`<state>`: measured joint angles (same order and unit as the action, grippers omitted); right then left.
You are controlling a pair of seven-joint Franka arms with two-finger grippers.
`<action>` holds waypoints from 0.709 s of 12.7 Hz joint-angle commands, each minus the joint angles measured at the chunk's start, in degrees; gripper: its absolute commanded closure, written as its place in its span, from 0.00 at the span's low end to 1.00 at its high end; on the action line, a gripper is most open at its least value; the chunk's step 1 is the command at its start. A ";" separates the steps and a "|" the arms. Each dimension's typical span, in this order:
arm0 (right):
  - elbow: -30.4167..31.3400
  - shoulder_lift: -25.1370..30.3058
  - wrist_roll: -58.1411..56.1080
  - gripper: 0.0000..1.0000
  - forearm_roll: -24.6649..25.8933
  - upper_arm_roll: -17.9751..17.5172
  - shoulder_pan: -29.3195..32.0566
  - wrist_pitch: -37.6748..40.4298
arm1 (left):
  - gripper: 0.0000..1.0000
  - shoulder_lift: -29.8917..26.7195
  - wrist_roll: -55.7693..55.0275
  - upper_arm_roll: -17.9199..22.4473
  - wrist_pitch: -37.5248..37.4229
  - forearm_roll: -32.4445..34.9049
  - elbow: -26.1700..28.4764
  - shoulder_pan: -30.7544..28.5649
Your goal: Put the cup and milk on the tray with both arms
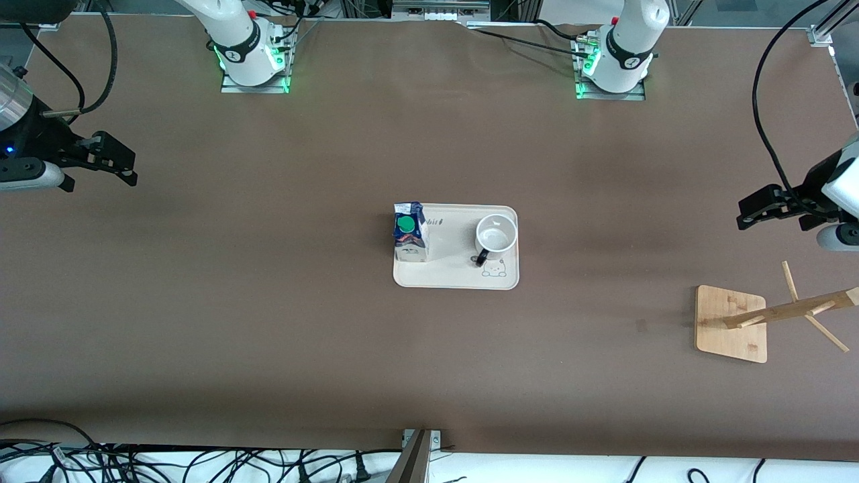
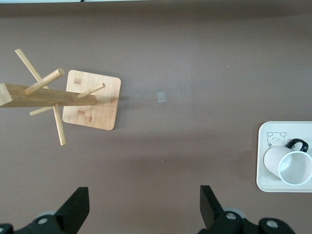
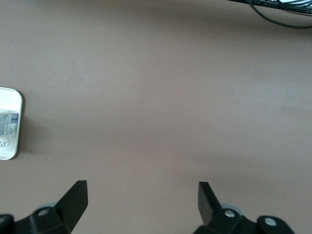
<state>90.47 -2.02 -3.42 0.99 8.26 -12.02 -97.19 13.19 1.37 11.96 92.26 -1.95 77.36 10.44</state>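
Note:
The cream tray lies at the table's middle. The blue and white milk carton with a green cap stands on the tray's end toward the right arm. The white cup with a black handle stands on the tray's end toward the left arm. My left gripper is open and empty, up over bare table at the left arm's end. My right gripper is open and empty, up over bare table at the right arm's end. The left wrist view shows the cup on the tray. The right wrist view shows the tray's edge.
A wooden mug rack with a square base and pegs stands toward the left arm's end, nearer the front camera than the left gripper; it also shows in the left wrist view. Cables lie along the table's near edge.

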 commanded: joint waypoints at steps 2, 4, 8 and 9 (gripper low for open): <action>-0.82 -0.35 -0.01 0.00 0.24 -0.26 0.24 0.51 | 0.00 -2.82 -0.85 0.08 0.91 1.16 3.50 0.02; -0.82 -0.35 0.08 0.00 0.24 -0.26 0.24 0.51 | 0.00 -4.92 -1.11 0.25 0.47 1.42 5.42 0.02; -0.82 -0.35 0.08 0.00 0.24 -0.26 0.24 0.51 | 0.00 -6.95 -0.85 0.17 -2.52 1.08 6.50 0.28; -0.82 -0.35 0.08 0.00 0.24 -0.26 0.24 0.51 | 0.00 -6.52 -0.85 0.25 -2.52 0.90 6.14 0.28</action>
<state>90.47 -2.05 -3.42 0.99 8.26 -12.02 -97.13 7.90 0.86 12.44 90.26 -1.94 82.31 10.41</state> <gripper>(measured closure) 0.000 0.000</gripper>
